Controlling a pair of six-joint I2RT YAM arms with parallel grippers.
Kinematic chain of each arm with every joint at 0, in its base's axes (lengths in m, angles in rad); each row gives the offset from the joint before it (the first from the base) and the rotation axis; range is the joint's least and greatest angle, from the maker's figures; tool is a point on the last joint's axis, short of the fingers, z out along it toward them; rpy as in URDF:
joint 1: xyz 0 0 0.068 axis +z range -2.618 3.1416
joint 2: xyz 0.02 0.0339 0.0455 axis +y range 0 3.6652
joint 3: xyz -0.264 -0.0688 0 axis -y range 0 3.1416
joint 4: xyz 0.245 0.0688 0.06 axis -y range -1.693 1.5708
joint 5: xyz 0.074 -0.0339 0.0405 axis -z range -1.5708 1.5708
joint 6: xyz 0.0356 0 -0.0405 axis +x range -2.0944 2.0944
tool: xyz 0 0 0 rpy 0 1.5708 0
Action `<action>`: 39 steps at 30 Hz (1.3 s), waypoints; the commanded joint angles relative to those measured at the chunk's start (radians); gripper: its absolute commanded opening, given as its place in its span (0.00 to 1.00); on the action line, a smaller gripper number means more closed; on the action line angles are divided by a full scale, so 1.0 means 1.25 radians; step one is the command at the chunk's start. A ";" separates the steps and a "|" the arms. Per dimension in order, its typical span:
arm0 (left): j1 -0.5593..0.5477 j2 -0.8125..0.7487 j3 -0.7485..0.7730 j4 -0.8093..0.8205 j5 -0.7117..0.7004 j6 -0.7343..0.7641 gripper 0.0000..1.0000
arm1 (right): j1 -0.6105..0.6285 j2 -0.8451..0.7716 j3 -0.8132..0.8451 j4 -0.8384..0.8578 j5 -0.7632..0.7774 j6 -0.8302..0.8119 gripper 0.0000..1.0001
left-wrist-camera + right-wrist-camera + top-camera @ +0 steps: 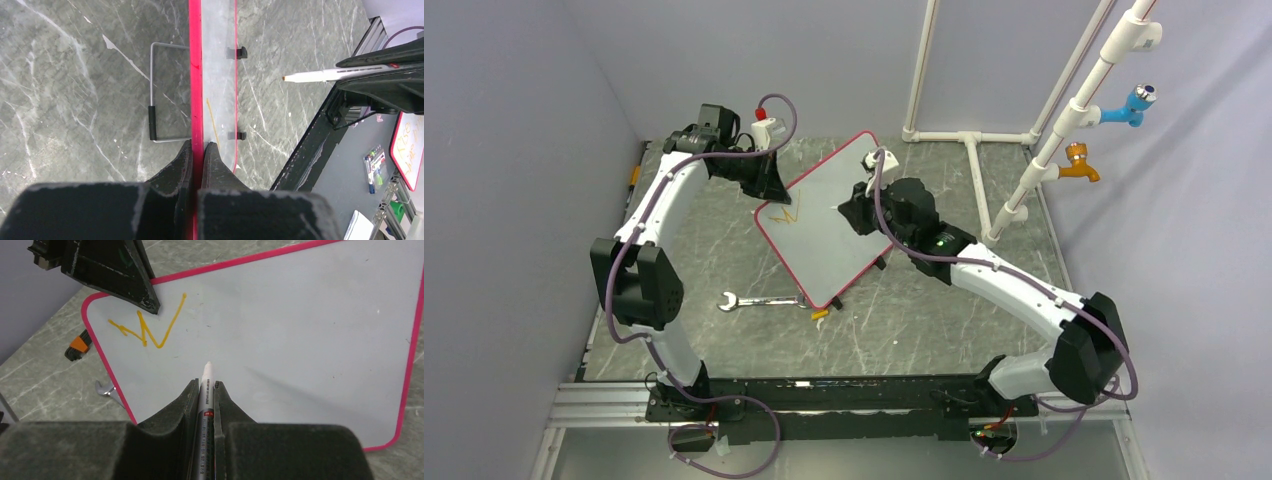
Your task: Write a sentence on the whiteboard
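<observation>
Grey marble table (924, 330), left tool (198, 145) clamping whiteboard (824, 225) rim, right tool (204, 385) gripping marker (325, 75), tip seemingly above board.

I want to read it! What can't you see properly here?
Top view: the yellow scribble on the whiteboard is too small to read.
Right wrist view: the left end effector covers part of the board's rim; the right end effector hides part of the marker.
Same view: the wrench is mostly hidden by the board.
Left wrist view: the frame edge cuts off a second board's writing.
</observation>
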 commanded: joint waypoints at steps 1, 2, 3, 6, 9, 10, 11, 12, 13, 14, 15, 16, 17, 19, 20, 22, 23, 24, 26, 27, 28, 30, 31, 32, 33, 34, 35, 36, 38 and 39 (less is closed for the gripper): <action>-0.017 -0.015 -0.019 0.017 -0.115 0.076 0.00 | 0.001 0.020 0.040 0.081 -0.035 0.012 0.00; -0.017 -0.015 -0.019 0.016 -0.114 0.076 0.00 | 0.000 0.029 0.045 0.087 -0.042 0.011 0.00; -0.019 -0.014 -0.019 0.016 -0.114 0.076 0.00 | 0.000 0.040 0.051 0.092 -0.048 0.013 0.00; -0.021 -0.015 -0.019 0.015 -0.115 0.076 0.00 | 0.001 0.070 0.072 0.112 -0.061 0.015 0.00; -0.022 -0.016 -0.020 0.015 -0.115 0.076 0.00 | 0.001 0.100 0.091 0.131 -0.067 0.014 0.00; -0.022 -0.016 -0.020 0.015 -0.115 0.077 0.00 | 0.001 0.109 0.097 0.136 -0.069 0.012 0.00; -0.023 -0.016 -0.020 0.015 -0.116 0.077 0.00 | 0.001 0.118 0.103 0.139 -0.069 0.012 0.00; -0.024 -0.015 -0.020 0.015 -0.116 0.077 0.00 | 0.001 0.126 0.110 0.142 -0.069 0.009 0.00; -0.024 -0.015 -0.020 0.014 -0.115 0.076 0.00 | 0.002 0.134 0.117 0.143 -0.069 0.009 0.00; -0.025 -0.015 -0.020 0.015 -0.115 0.077 0.00 | 0.001 0.142 0.123 0.143 -0.071 0.008 0.00; -0.025 -0.014 -0.020 0.015 -0.114 0.076 0.00 | 0.002 0.149 0.128 0.146 -0.073 0.008 0.00; -0.025 -0.014 -0.020 0.015 -0.115 0.077 0.00 | 0.001 0.154 0.131 0.148 -0.075 0.008 0.00; -0.025 -0.014 -0.020 0.015 -0.114 0.076 0.00 | 0.001 0.160 0.135 0.148 -0.073 0.009 0.00; -0.026 -0.014 -0.021 0.015 -0.115 0.076 0.00 | 0.001 0.170 0.138 0.149 -0.070 0.010 0.00; -0.027 -0.015 -0.020 0.014 -0.115 0.076 0.00 | 0.000 0.174 0.141 0.149 -0.067 0.011 0.00; -0.027 -0.015 -0.021 0.014 -0.114 0.077 0.00 | 0.001 0.182 0.143 0.151 -0.065 0.013 0.00; -0.028 -0.015 -0.020 0.013 -0.115 0.077 0.00 | 0.001 0.185 0.145 0.151 -0.064 0.014 0.00; -0.028 -0.014 -0.020 0.013 -0.114 0.078 0.00 | 0.001 0.190 0.147 0.152 -0.063 0.015 0.00; -0.030 -0.016 -0.021 0.014 -0.115 0.077 0.00 | 0.001 0.198 0.150 0.153 -0.060 0.015 0.00; -0.030 -0.017 -0.022 0.014 -0.114 0.077 0.00 | 0.002 0.200 0.152 0.153 -0.059 0.015 0.00; -0.030 -0.017 -0.022 0.014 -0.114 0.078 0.00 | 0.001 0.204 0.155 0.153 -0.058 0.014 0.00; -0.031 -0.016 -0.021 0.013 -0.113 0.077 0.00 | 0.002 0.210 0.160 0.151 -0.060 0.015 0.00; -0.031 -0.016 -0.020 0.013 -0.113 0.077 0.00 | 0.002 0.213 0.162 0.151 -0.063 0.015 0.00; -0.031 -0.016 -0.020 0.013 -0.113 0.077 0.00 | 0.001 0.215 0.164 0.150 -0.066 0.016 0.00; -0.031 -0.016 -0.021 0.013 -0.113 0.077 0.00 | 0.001 0.218 0.164 0.151 -0.070 0.018 0.00; -0.030 -0.016 -0.020 0.013 -0.113 0.077 0.00 | 0.000 0.219 0.165 0.152 -0.073 0.020 0.00; -0.031 -0.016 -0.022 0.013 -0.113 0.077 0.00 | 0.001 0.219 0.165 0.152 -0.076 0.022 0.00; -0.032 -0.016 -0.021 0.013 -0.113 0.078 0.00 | 0.001 0.220 0.164 0.153 -0.079 0.024 0.00; -0.032 -0.017 -0.020 0.013 -0.113 0.077 0.00 | 0.003 0.222 0.159 0.151 -0.081 0.025 0.00; -0.032 -0.017 -0.021 0.013 -0.113 0.077 0.00 | 0.005 0.222 0.156 0.150 -0.082 0.025 0.00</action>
